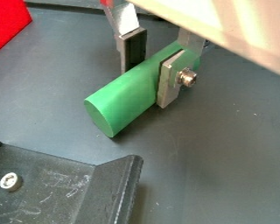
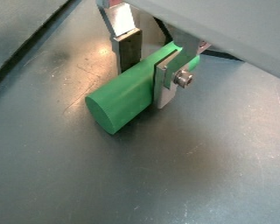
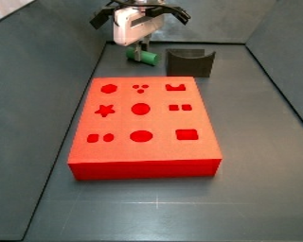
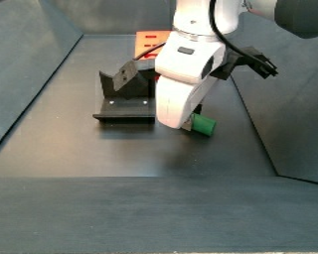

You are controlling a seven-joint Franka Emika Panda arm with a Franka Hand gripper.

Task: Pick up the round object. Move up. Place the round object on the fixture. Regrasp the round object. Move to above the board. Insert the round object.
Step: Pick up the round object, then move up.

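Note:
The round object is a short green cylinder lying on its side at floor level, and it shows in both wrist views. My gripper is down over it with one silver finger on each side, shut on the round object near its far end. In the side views the green peg pokes out beneath the white gripper body. The dark fixture stands close beside it. The red board with its cut-out holes lies in front of them.
The fixture's base plate lies just past the peg's near end. A corner of the red board shows at one edge. Dark walls ring the grey floor.

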